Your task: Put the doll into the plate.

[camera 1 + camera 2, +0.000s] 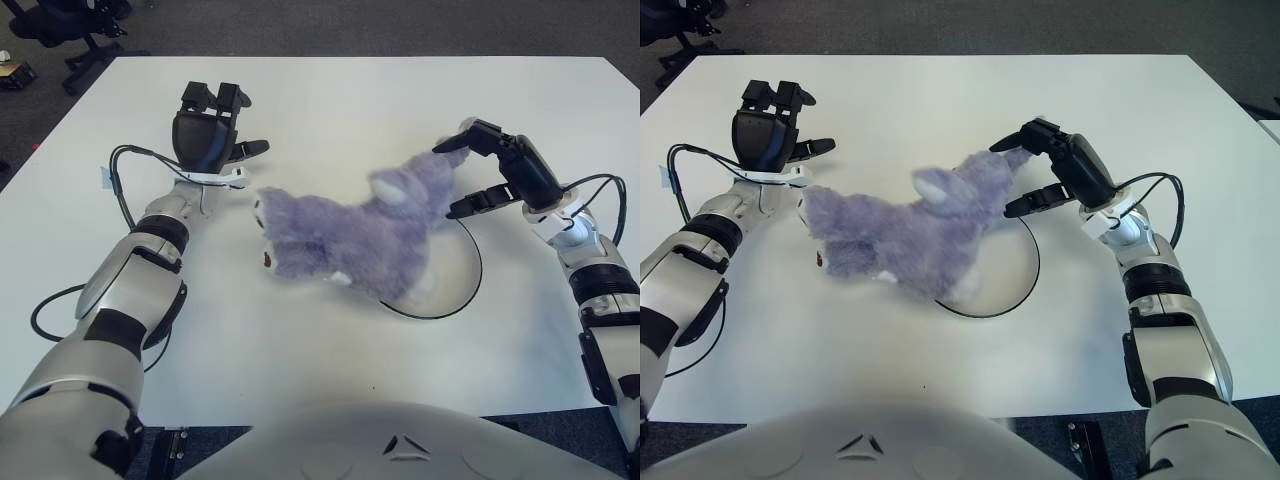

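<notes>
The purple plush doll point(350, 236) lies tipped over on its side. Its body covers the left part of the white, dark-rimmed plate point(462, 270), and its feet stretch left onto the table. My right hand point(478, 170) is open at the plate's far right edge, fingers spread just off the doll's upper end. My left hand point(210, 135) stays raised over the table to the doll's upper left, fingers spread and holding nothing.
The white table point(330, 100) runs wide around the plate. A black office chair point(70, 25) stands on the dark floor beyond the far left corner. Cables point(120, 185) trail along my left forearm.
</notes>
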You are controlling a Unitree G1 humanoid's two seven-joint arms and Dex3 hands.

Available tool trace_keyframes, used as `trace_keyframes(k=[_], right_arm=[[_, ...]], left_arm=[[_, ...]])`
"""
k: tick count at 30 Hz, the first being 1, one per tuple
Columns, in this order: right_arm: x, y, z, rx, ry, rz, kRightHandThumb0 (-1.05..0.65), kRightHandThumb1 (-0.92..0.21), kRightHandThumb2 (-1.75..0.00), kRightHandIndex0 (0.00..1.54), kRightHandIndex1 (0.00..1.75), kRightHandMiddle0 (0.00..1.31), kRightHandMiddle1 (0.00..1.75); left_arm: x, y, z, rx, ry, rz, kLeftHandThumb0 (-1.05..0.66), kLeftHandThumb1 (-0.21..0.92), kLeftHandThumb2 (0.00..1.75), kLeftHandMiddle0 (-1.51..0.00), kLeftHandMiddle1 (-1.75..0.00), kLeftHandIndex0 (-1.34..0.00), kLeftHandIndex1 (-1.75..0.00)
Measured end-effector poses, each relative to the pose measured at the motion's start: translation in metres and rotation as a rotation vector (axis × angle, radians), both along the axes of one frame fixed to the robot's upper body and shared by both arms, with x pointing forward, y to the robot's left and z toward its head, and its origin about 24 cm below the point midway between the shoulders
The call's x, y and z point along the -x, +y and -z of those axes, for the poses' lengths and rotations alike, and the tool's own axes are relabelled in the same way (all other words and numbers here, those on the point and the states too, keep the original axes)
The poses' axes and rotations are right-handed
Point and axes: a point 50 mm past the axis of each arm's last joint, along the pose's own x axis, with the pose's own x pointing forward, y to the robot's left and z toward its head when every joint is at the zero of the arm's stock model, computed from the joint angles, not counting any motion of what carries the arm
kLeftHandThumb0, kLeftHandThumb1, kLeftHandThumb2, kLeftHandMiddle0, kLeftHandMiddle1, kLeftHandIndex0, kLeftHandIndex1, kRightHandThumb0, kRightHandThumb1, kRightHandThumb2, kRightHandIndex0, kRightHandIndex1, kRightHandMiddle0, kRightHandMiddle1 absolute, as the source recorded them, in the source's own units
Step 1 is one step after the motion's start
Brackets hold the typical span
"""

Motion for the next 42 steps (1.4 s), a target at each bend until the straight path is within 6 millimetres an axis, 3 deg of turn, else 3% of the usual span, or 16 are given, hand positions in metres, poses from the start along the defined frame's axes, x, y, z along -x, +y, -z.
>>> trace_keyframes(k=[42], right_arm=[[-0.001,-0.013,-0.016,0.044,-0.054,0.046,-0.66,-0.89,-0.01,0.38,0.0,0.42,0.07]], left_arm=[[0.0,-0.001,0.001,-0.006,0.002,0.004,0.0,0.92,0.4,-0.44,-1.44,-0.13,-1.63]])
